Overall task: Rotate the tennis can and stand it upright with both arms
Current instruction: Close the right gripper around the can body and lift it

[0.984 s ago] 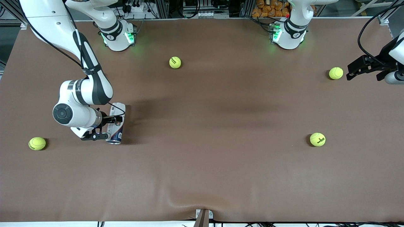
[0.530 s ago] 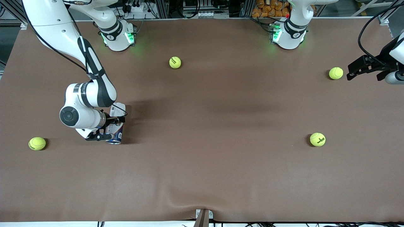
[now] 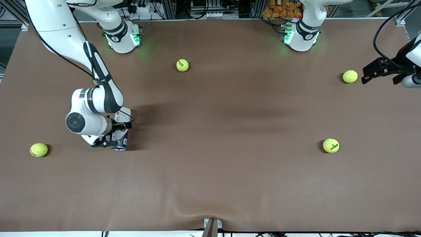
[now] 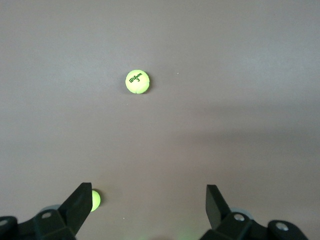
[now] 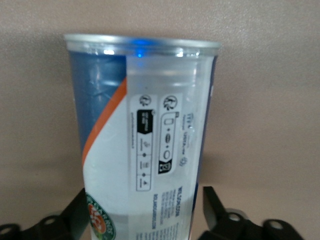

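The tennis can (image 3: 124,140) (image 5: 145,125) is lying on its side on the table (image 3: 217,171), around 9 o'clock from the table's middle on my front view, toward the right arm's end. Its metal rim end points to 6 o'clock. My right gripper (image 3: 117,134) (image 5: 145,197) is down low, straddling the can's body. It's open, not clamped on. One tennis ball (image 3: 38,149) sits at about 8 o'clock from the can, and another ball (image 3: 182,65) at about 1 o'clock, well apart. My left gripper (image 3: 363,79) (image 4: 150,200) waits spread wide at the left arm's end, just beside a third ball (image 3: 350,76), with a fourth ball (image 3: 331,145) (image 4: 137,82) at 6 o'clock from that one.
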### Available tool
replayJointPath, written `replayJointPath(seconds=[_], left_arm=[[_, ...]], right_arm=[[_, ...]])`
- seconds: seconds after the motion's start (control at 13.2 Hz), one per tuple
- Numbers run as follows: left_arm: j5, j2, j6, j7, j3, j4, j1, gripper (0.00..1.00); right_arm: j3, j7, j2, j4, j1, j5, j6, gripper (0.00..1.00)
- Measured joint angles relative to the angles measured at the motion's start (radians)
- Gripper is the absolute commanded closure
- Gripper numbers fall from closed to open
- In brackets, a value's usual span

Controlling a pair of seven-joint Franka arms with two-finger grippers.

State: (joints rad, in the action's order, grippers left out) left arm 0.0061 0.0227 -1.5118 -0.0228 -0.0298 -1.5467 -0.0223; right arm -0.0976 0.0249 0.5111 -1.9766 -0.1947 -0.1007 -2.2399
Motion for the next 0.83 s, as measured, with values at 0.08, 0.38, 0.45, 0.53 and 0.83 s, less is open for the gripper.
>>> replayJointPath(seconds=[0.08,0.38,0.45,0.53,0.83], left_arm=[[0.000,0.000,0.000,0.000,0.000,0.000,0.000,0.00],[0.000,0.000,0.000,0.000,0.000,0.000,0.000,0.00],[0.000,0.000,0.000,0.000,0.000,0.000,0.000,0.00],[0.000,0.000,0.000,0.000,0.000,0.000,0.000,0.00],[0.000,0.000,0.000,0.000,0.000,0.000,0.000,0.00]], right_arm=[[0.000,0.000,0.000,0.000,-0.001,0.000,-0.003,0.16],[0.001,0.000,0.000,0.003,-0.008,0.000,-0.006,0.21],[0.001,0.000,0.000,0.006,-0.016,0.000,-0.008,0.22],[0.002,0.000,0.000,0.012,-0.029,0.000,-0.011,0.21],[0.005,0.000,0.000,0.090,-0.139,0.000,0.006,0.20]])
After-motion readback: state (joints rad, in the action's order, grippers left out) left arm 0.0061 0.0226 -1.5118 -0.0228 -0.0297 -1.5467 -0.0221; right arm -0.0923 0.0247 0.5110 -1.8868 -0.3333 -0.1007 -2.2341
